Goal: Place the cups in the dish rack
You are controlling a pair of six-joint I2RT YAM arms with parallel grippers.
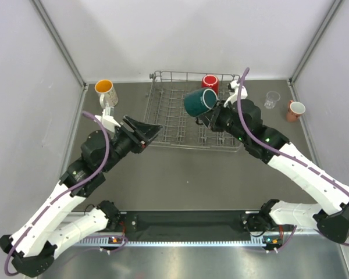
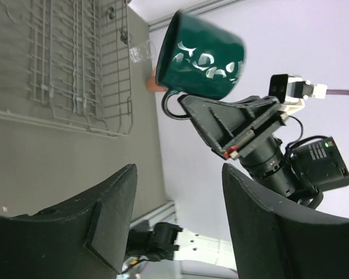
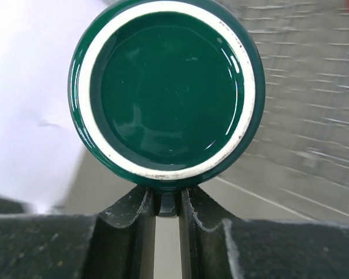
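Pinching the dark green mug (image 1: 200, 101) by its handle in the right tool (image 1: 212, 114), jaws narrow, tilted on its side with the base facing the right wrist view, raised over the right part of the dish rack (image 1: 163, 125). For a clean placement: lower slowly, turn the mouth downward, settle over a free row of prongs, and stay clear of the red mug (image 1: 210, 81) at the rack's upper right corner. Loosen only once the wires seem to carry the weight. Keep the left tool (image 1: 152, 131), spread wide and empty at the rack's lower left, out of the path. Not yet loaded: white speckled mug (image 1: 104, 88) at upper left, clear glass (image 1: 272, 99) and salmon-pink mug (image 1: 295, 109) at upper right. Underneath, a dull grey table (image 1: 180, 174); around, plain pale walls with metal corner posts.
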